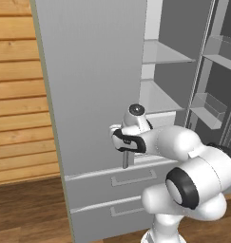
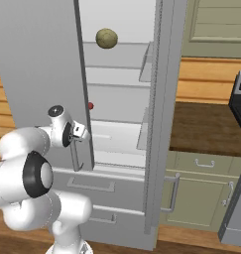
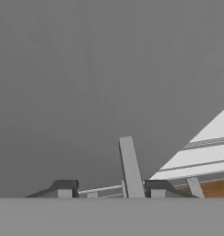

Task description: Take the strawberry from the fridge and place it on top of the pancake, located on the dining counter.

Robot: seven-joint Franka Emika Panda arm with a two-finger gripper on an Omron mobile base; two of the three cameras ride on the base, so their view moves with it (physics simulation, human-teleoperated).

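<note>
The tall light-grey fridge [image 1: 93,85] stands with its right-hand door swung wide and its left door shut, two lower drawers below. In the right base view the tiny dark-red strawberry [image 2: 90,105] sits on a white interior shelf, peeking out just past the edge of the closed left door, left of centre in the frame; above it, on a higher shelf near the top of the frame, rests a larger olive-brown round ball [image 2: 106,38]. The white arm's two-finger gripper [image 2: 80,133] sits at the left door's vertical grey bar handle [image 2: 75,156], below and slightly left of the strawberry, near it but apart, with the door edge between them. In the left base view the same gripper [image 1: 118,136] meets the upper part of the bar handle [image 1: 125,159] in the middle of the frame, in front of the closed door. In the hand view the grey bar [image 3: 131,167] rises between the two dark fingertips [image 3: 65,187], which stand on either side of it with visible gaps; whether the jaws press the bar cannot be told. To the right of the fridge in the right base view runs a dark-brown wooden counter [image 2: 204,131] over pale green cabinets [image 2: 201,191].
</note>
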